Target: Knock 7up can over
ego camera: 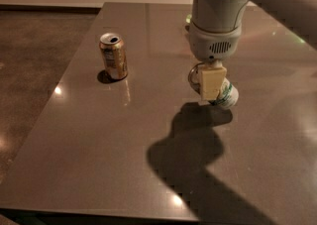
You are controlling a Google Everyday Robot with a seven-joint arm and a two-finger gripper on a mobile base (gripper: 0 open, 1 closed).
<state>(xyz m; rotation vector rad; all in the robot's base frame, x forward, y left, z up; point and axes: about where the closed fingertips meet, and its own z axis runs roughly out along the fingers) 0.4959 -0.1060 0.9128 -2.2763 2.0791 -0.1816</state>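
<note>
The 7up can (227, 95), white with green marks, is held tilted above the dark table (99, 135) at centre right, its round end facing the lower right. Most of it is hidden behind my gripper (210, 86). The gripper hangs from the grey wrist (216, 30) straight above and has the can between its fingers, about a hand's width over the table. The arm comes in from the top right.
A gold-brown can (113, 56) stands upright at the left, well apart from the gripper. A sliver of green (188, 19) shows behind the wrist at the far side. The table's left edge borders a speckled floor (34, 70). The arm's shadow lies on the front middle.
</note>
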